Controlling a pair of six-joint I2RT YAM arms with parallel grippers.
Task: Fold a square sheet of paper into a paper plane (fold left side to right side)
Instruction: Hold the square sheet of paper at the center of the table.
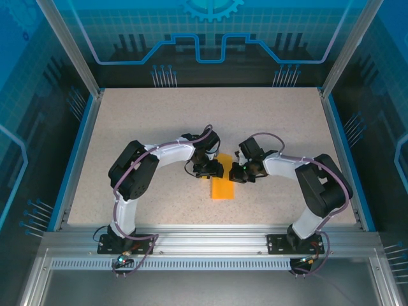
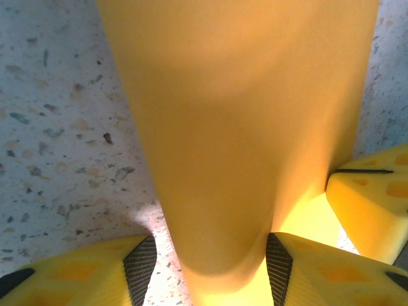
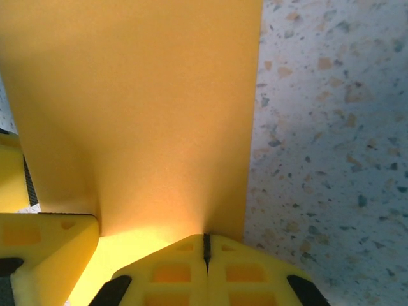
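Orange sheet of paper [image 1: 223, 189] mid-desk [image 1: 159, 121], its far end showing between the two wrists.

The left fingers [image 2: 140, 268] stand apart around a rounded bulge of the sheet, with a sliver of desk showing beside one pad. The right fingers [image 3: 185, 271] are pressed tight together at the sheet's edge; I cannot tell whether paper is nipped between them. Both wrist views cut off the sheet's far end.

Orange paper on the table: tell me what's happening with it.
Both arms are folding the orange paper sheet at the middle of the table. The right gripper is shut, pinching one edge of the sheet. The left gripper stands open, its pads either side of the sheet's rounded, uncreased bend.
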